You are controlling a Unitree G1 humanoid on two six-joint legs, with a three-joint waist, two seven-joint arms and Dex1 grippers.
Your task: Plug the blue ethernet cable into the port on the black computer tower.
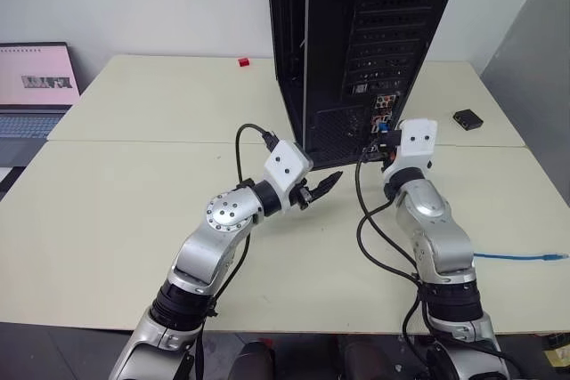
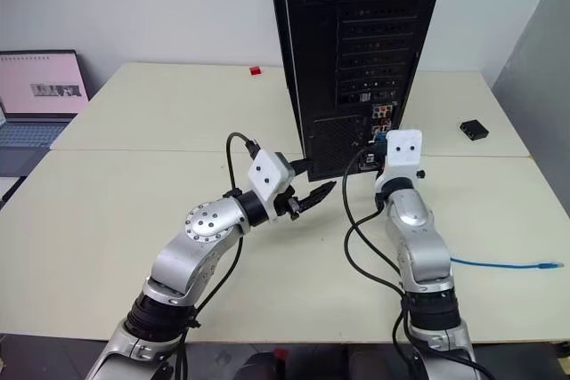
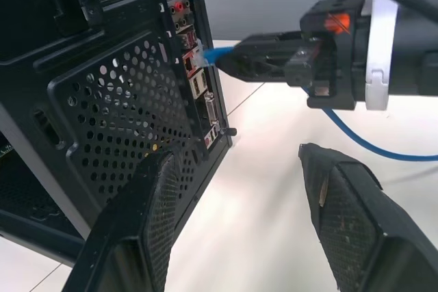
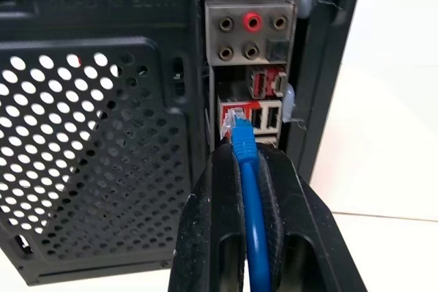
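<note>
Blue ethernet cable (image 4: 250,203) is pinched between the closed fingers of the right gripper (image 4: 241,152), its clear plug right at the port (image 4: 231,120) in the connector strip on the back of the black computer tower (image 1: 356,42); whether it is seated I cannot tell. From there the cord trails across the pale table (image 1: 134,220) to the right. Beside the tower's lower rear corner, the left gripper (image 1: 322,188) hangs with its fingers apart, holding nothing.
</note>
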